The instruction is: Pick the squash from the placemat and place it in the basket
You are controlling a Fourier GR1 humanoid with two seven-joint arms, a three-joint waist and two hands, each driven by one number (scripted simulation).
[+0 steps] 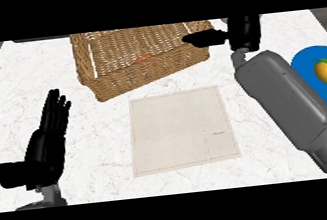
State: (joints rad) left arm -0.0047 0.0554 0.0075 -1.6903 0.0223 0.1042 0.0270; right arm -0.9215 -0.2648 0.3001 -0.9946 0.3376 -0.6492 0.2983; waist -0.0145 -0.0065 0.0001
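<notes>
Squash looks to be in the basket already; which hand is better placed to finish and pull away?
The right hand: it hangs at the basket rim, beside the orange bit inside. The left hand rests open, left of the placemat.

Each smooth, rounded grey forearm casing ends in a glossy black robot hand, the left robot hand [41, 150] and the right robot hand [225, 35], with slender segmented fingers.
</notes>
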